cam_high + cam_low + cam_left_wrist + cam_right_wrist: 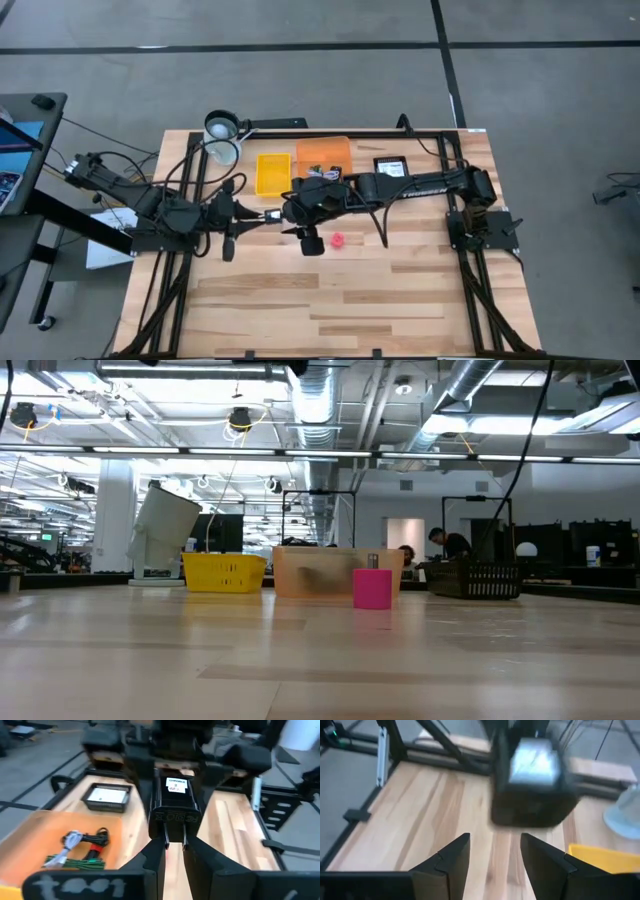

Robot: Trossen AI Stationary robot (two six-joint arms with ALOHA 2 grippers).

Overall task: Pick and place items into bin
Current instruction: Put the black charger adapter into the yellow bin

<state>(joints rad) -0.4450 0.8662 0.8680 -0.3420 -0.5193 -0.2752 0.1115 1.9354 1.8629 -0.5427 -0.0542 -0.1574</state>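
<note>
since the black block (175, 802) has to reach the orange bin (50, 822), where cables (80, 851) already lie, my left gripper (174, 851) holds it in the air over the middle of the table, fingers clamped on its pronged end so the labelled body points away from me. my right gripper (495, 851) hangs just in front of the block with its fingers apart and nothing between them, which i judge to be a handover stance. the pink piece (338, 240) sits on the table near the grippers, not yet binned.
</note>
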